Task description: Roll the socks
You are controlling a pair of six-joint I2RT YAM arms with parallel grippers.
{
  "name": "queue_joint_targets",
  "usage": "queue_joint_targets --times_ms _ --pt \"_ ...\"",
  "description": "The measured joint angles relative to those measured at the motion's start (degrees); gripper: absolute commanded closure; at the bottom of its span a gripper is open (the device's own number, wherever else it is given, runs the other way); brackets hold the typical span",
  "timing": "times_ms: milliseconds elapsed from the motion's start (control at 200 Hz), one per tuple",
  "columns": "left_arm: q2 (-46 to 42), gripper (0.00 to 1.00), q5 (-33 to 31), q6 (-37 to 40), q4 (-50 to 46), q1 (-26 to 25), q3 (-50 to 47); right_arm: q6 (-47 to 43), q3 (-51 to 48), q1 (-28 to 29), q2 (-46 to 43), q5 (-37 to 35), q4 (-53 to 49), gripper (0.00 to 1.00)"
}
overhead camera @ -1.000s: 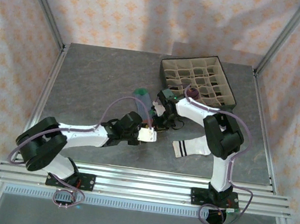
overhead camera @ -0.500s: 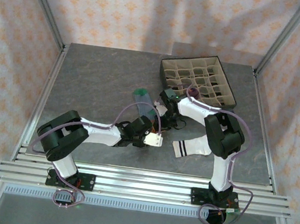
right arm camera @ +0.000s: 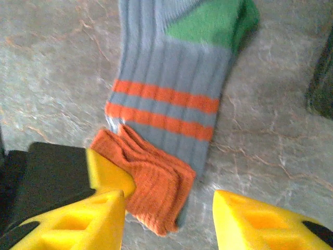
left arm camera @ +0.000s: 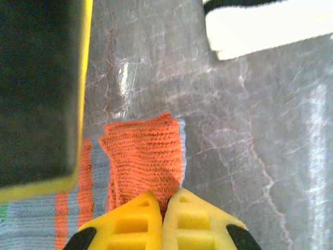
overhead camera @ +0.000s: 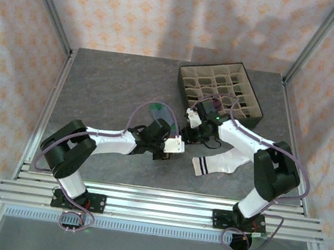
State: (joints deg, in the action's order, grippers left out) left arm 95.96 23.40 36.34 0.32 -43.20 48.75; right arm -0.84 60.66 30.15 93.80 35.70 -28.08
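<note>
White sock [overhead camera: 220,163] lies nearest, not rolled. Just past it, the left gripper [left arm camera: 164,203] pinches tight the orange end of the grey-blue sock [right arm camera: 166,67], which lies flat on the table. The right gripper [right arm camera: 167,200] hangs wide apart over that end, holding nothing. I think the rolling is just starting. Next, the orange end must be turned over toward the green toe [right arm camera: 208,23], farther off.

Grey stone-look table [overhead camera: 98,85] bears a grey-blue sock [right arm camera: 166,83], white sock [overhead camera: 220,163] and compartment box [overhead camera: 249,118].
</note>
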Motion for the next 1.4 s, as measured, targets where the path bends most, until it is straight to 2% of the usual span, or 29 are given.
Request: queue_joint_targets --times_ms 240,676,1206,1296,1401 --pt "0.37 1.0 11.65 -8.41 -6.51 5.31 1.81 1.25 -5.97 0.07 -0.42 6.86 7.76 0.56" --pt "6.54 1.0 31.32 -18.23 -8.55 13.2 4.0 2.34 -11.37 0.07 1.03 16.92 19.37 0.52" --pt "16.31 1.0 43.32 -18.05 -19.69 18.56 11.34 -1.88 -9.88 0.04 7.67 19.43 20.76 0.54" --pt "16.81 1.0 44.11 -18.71 -20.02 19.3 11.56 -2.38 -9.68 0.04 7.91 19.32 20.87 0.62" --pt "16.81 0.93 43.85 -20.52 -19.32 20.17 11.47 -2.93 -9.31 0.07 8.66 18.47 20.5 0.84"
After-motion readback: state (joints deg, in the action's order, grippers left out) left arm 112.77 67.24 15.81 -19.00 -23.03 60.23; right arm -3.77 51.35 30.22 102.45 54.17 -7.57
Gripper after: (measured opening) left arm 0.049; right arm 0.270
